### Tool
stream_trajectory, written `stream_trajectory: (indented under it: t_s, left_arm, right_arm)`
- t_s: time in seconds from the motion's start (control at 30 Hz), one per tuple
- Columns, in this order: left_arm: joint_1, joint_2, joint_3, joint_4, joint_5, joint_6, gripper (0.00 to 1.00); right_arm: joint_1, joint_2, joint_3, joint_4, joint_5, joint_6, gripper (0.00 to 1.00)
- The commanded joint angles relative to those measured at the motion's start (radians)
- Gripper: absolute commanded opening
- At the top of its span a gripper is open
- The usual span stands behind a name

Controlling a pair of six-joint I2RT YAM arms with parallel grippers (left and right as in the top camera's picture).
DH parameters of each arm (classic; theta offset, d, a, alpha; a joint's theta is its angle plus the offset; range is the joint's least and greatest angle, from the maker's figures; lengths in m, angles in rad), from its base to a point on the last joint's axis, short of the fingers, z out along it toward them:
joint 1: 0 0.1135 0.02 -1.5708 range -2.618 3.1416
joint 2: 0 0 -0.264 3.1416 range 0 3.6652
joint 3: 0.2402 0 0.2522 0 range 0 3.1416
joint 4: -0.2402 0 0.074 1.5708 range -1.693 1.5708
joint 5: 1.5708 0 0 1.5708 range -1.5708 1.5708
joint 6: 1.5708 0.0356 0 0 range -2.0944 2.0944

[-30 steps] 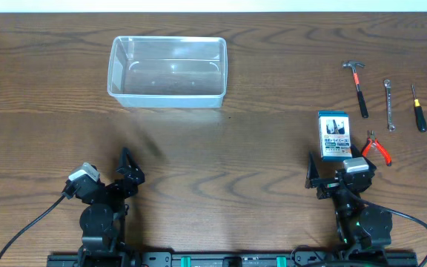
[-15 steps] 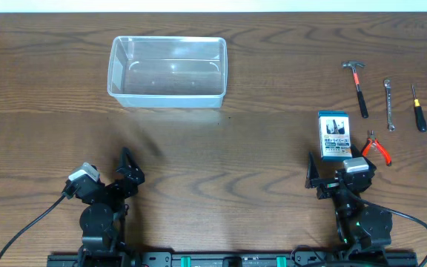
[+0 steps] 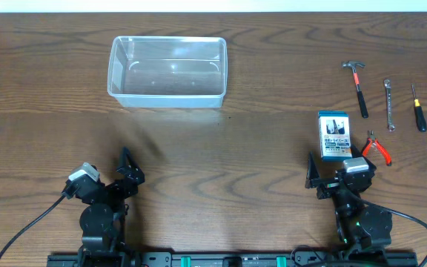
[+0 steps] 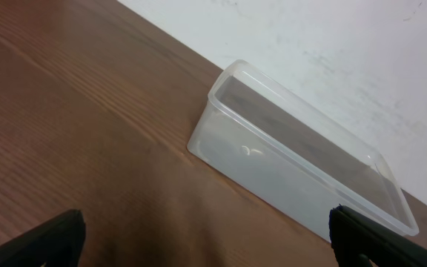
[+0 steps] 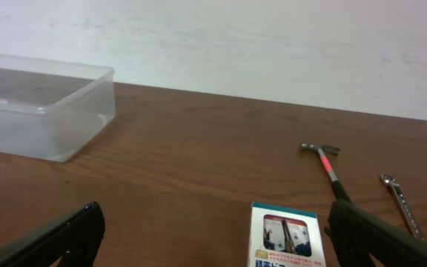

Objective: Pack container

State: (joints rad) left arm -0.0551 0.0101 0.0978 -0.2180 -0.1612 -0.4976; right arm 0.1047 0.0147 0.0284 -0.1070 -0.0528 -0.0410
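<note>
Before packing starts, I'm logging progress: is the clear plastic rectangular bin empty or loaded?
Empty: the clear plastic rectangular bin shows only its bare floor, overhead and in both wrist views.

Carrier: the small blue-and-white printed rectangular box [image 3: 333, 136], lying flat with its printed face up.
Overhead print: dark rows of lettering on the white part of that face, too small to read.
Right wrist print: dark characters below a small picture (the frame edge cuts it off), not legible.
Brand or number: cannot be made out.
Readable text: none.
</note>
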Motion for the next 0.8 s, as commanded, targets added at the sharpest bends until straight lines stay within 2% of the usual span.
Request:
stream_trajectory:
  t_s: [0.0,0.47,0.77]
  left_arm:
    - [0.004,-0.006,-0.029,0.0,-0.005,-0.002,0.98]
    - [0.004,-0.006,-0.029,0.0,-0.005,-0.002,0.98]
    - [0.004,-0.006,-0.029,0.0,-0.005,-0.002,0.98]
  right_arm:
    - [-0.009,-0.003,-0.006,0.003,-0.004,-0.013,0.99]
    - [-0.009,-0.003,-0.006,0.003,-0.008,-0.005,0.99]
    - [-0.007,-0.003,-0.006,0.003,-0.008,0.225,0.99]
